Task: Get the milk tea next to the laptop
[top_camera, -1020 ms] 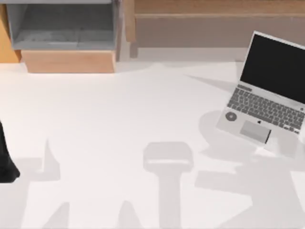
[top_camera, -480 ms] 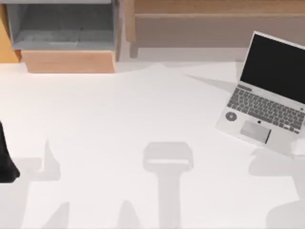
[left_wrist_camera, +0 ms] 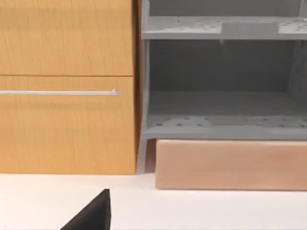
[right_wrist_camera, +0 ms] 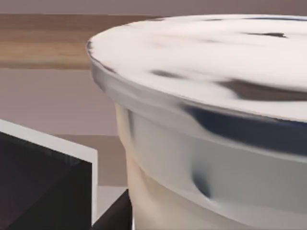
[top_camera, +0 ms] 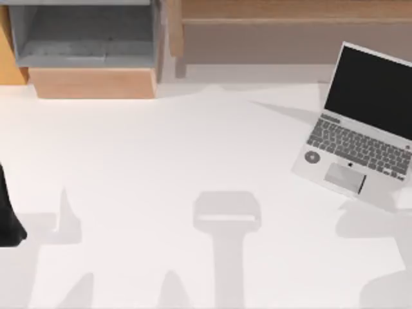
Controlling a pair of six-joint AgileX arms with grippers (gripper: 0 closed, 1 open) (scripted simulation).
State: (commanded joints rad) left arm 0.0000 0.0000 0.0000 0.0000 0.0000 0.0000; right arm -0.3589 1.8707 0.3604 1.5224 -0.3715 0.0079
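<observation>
The silver-grey laptop [top_camera: 360, 129] stands open at the table's right side, its black screen facing the front. In the right wrist view the milk tea [right_wrist_camera: 201, 158] looms very close, showing its white sealed top and beige side. The laptop's dark screen edge [right_wrist_camera: 38, 182] is just beside it. A dark wedge [right_wrist_camera: 112, 215] sits against the cup's side. My left arm [top_camera: 8, 222] is parked at the table's left edge, and a black tip of my left gripper [left_wrist_camera: 93, 215] pokes into the left wrist view.
A grey shelf unit [top_camera: 84, 32] on a pale wooden base [top_camera: 93, 82] stands at the back left, next to an orange wooden cabinet [left_wrist_camera: 62, 91] with a bar handle. A wooden bench [top_camera: 290, 13] runs along the back. The white tabletop [top_camera: 193, 148] lies bare between arm and laptop.
A second ago arm shadows lay left of the laptop and in front of it. They have shifted to the table's right edge and have held still since half a second ago.
</observation>
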